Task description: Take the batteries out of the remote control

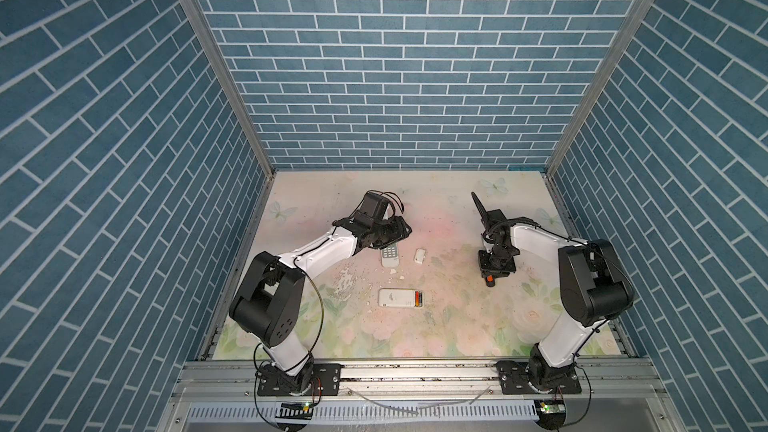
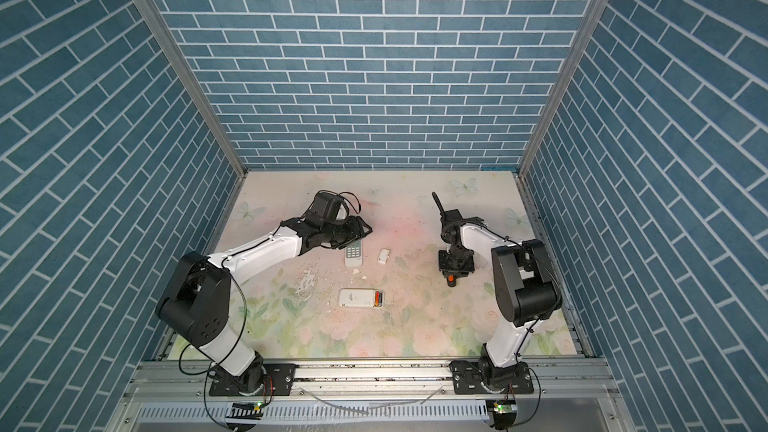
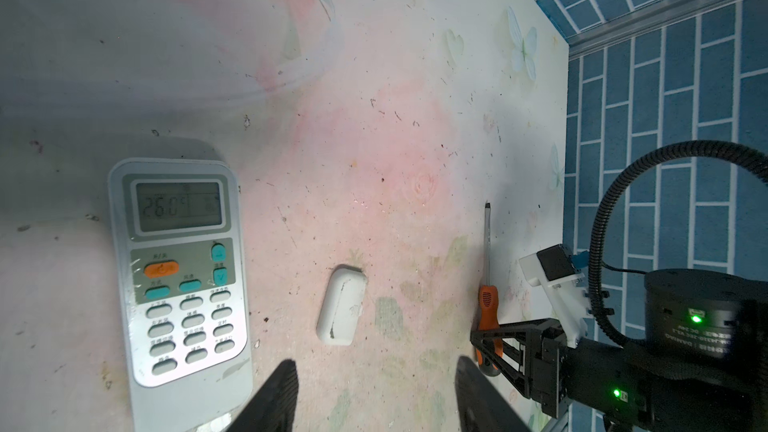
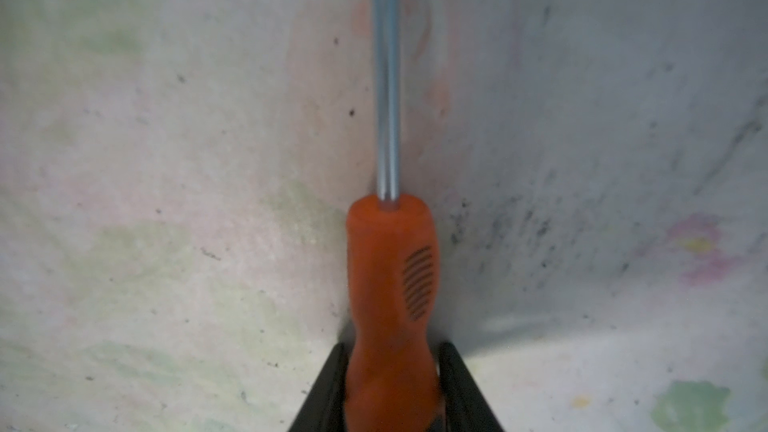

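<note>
A white remote control (image 1: 395,297) lies face down near the middle of the table, its compartment open with the batteries (image 1: 418,298) inside, dark with orange; both top views show them (image 2: 377,298). My left gripper (image 3: 376,388) hovers open and holds nothing, beyond a second, grey remote control (image 3: 183,276) that lies buttons up with its display lit. On the right, my right gripper (image 4: 392,351) points down at the table. Its fingers press both sides of the orange handle of a screwdriver (image 4: 390,284), which lies flat on the table.
A small white cover (image 3: 340,309) lies between the grey remote and the screwdriver (image 1: 489,282). White chips and scuffed patches (image 1: 345,280) mark the flowered table mat. Blue brick walls close in the back and both sides.
</note>
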